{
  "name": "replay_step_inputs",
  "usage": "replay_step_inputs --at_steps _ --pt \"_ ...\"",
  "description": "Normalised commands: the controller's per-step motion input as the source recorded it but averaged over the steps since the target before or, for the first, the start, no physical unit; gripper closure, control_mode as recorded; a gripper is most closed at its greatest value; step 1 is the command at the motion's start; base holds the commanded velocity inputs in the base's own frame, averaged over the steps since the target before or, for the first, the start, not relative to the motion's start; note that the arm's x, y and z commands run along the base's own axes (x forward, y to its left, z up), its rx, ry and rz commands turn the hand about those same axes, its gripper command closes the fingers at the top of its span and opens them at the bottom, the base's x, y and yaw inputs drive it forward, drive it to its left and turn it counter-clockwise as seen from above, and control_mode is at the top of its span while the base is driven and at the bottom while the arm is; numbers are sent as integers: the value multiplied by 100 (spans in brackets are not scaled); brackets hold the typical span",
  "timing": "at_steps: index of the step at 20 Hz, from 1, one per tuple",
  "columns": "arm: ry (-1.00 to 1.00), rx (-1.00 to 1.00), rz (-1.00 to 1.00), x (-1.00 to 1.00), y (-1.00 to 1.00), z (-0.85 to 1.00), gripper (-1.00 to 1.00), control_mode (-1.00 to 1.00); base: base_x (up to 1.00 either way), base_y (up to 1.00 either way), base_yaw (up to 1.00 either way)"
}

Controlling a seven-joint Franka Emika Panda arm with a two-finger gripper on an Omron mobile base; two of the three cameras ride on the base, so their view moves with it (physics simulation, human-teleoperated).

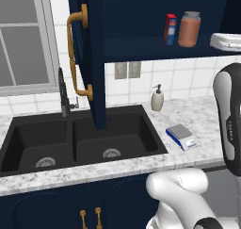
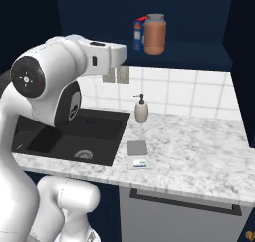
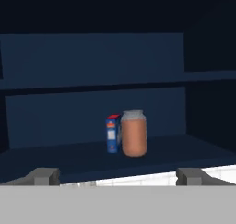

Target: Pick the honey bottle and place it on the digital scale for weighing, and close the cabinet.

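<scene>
Inside the open cabinet (image 1: 89, 58), the honey bottle (image 3: 134, 132) stands upright on the lower shelf, just beside a red-and-blue box (image 3: 113, 134) — the fingers (image 3: 119, 176) spread wide, well short of it. Below the cabinet, the digital scale (image 1: 181, 136) sits on the counter (image 2: 199, 151).

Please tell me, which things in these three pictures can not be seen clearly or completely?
- Small red-and-blue box: partly behind the reddish-brown honey bottle with grey cap in the right base view; its print is too small to read.
- Flat grey-topped digital scale: display too small to read.
- Navy-blue wall cabinet's open door with curved brass handle: cut by the top edge, left base view.
- Gripper: open, only the fingertips visible, hand view.
</scene>
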Motion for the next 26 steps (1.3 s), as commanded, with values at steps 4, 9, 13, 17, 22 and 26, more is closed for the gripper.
replay_step_inputs --at_steps 4,9,13,17,22,26 --pt "1 0 0 29 -17 2 -100 -100 0 0 0" --pt "11 -1 0 57 -4 0 -100 -100 0 0 0" --pt "3 -6 0 56 1 0 -100 -100 0 0 0" --pt "0 -2 1 47 0 0 -100 -100 0 0 0" --pt "0 -1 1 56 0 0 -100 -100 0 0 0" --pt "0 0 3 33 -21 0 -100 -100 0 0 0"
